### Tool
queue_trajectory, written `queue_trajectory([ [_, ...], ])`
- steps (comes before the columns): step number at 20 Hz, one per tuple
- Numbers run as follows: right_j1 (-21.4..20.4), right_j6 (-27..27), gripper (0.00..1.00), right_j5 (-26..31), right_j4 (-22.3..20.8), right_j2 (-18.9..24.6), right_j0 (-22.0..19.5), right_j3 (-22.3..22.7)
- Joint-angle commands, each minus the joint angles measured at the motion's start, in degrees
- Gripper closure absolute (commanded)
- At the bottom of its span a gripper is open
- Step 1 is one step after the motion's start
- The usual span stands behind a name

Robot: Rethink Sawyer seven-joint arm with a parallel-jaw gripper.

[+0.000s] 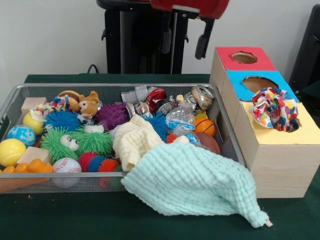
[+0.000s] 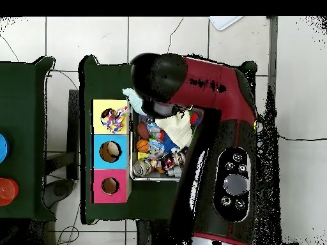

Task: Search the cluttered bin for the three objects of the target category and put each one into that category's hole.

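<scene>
1. The wire tray (image 1: 10, 107) sits on the green table, packed with balls, spiky toys, crushed cans and a teddy bear (image 1: 89, 105), so the printed cloths have to be hunted for.
2. One printed ruffle (image 1: 273, 108) sits bunched on the yellow-topped box (image 1: 295, 134), over its hole and partly sunk in; it looks placed but not fully pushed through.
3. It is crumpled into a rough ball, with no clear long axis, frills pointing up and outward.
4. A second printed piece (image 1: 56, 105) lies at the tray's far left corner, beside the teddy bear. I cannot find a third.
5. A mint cloth (image 1: 200, 184) spills over the near rim, possibly covering things.
6. The arm (image 2: 211, 127) hangs over the tray; its gripper is wide open and empty.
</scene>
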Motion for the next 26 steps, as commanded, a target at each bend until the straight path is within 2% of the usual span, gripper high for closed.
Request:
queue_trajectory([
  [1,-2.14,-12.10,0.00,-6.16,-1.45,9.24,-2.09,17.52],
  [6,-3.88,-10.61,0.00,-12.21,-0.23,11.92,-3.90,25.85],
  [11,-6.79,-9.43,0.00,-16.83,-1.80,12.98,-4.68,32.61],
  [20,-8.25,-10.49,0.00,-23.14,-9.70,13.38,-7.22,38.22],
  [26,-6.21,-8.90,0.00,-28.50,-13.49,15.90,-9.61,40.40],
])
